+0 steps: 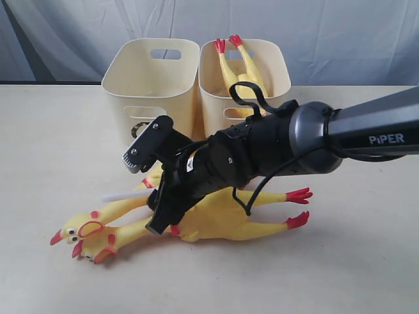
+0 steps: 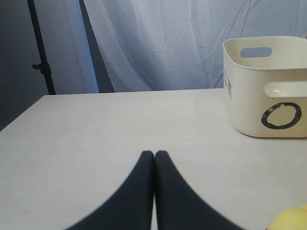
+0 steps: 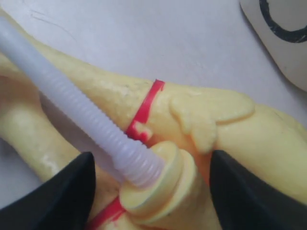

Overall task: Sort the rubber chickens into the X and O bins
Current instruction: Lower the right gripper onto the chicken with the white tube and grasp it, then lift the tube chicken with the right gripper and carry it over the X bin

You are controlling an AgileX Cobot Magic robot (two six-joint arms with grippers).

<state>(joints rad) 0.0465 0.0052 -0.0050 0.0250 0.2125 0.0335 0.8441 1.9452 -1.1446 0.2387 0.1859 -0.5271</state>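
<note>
Pale tabletop (image 1: 52, 131), where the right pincer (image 3: 151, 160), jaws wide, straddles a rubber chicken (image 3: 249, 139); left pincer (image 2: 154, 154) closed.

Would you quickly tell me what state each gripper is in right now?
Left gripper: closed, holding nothing.
Right gripper: open, jaws on either side of a rubber chicken, not yet closed on it.

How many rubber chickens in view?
3: one yellow rubber chicken feet-up in the right-hand cream plastic bin, two chickens on the table beneath the right arm; another may be hidden.
</note>
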